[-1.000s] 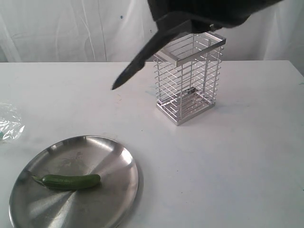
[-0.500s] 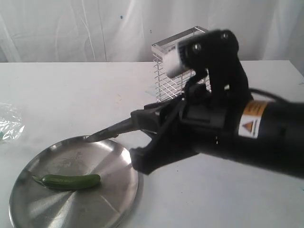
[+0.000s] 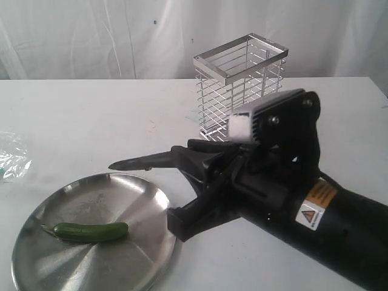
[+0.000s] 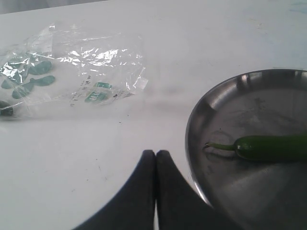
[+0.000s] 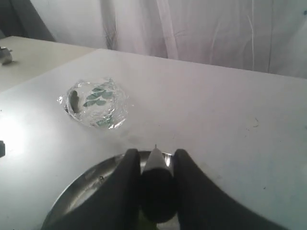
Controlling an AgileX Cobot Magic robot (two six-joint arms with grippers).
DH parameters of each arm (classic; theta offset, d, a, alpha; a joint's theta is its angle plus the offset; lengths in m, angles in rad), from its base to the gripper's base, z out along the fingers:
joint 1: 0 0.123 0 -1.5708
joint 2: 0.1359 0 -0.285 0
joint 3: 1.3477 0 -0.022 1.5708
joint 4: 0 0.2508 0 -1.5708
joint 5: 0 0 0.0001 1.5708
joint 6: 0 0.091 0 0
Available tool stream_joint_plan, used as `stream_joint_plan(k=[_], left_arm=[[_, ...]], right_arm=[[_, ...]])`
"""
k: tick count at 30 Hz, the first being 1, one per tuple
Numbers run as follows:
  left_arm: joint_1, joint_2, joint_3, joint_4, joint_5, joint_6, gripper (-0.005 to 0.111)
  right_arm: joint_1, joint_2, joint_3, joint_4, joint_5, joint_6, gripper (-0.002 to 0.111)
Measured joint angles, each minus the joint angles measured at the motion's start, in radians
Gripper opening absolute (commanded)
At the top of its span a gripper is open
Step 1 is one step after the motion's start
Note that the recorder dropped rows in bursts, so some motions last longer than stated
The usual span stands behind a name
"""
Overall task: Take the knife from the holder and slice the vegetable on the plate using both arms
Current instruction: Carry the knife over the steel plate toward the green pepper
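We could read no word or number anywhere. On the right arm (image 3: 345, 239) we saw a sticker (image 3: 314, 205) with an orange band above a white field that bore a dark warning triangle; its print was too small to make out. The clear bag (image 4: 72, 76) carried green printed patches and a small green-and-white label, but the lettering was blurred in the left wrist view. In the right wrist view the bag (image 5: 96, 103) showed only green shapes, nothing legible.
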Motion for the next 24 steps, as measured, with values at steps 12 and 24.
stream_joint_plan(k=[12, 24], left_arm=[[0.000, 0.000, 0.000, 0.000, 0.000, 0.000, 0.000], [0.000, 0.000, 0.000, 0.000, 0.000, 0.000, 0.000]], right_arm=[[0.100, 0.194, 0.002, 0.002, -0.097, 0.025, 0.000], [0.127, 0.233, 0.002, 0.006, 0.069, -0.016, 0.000]])
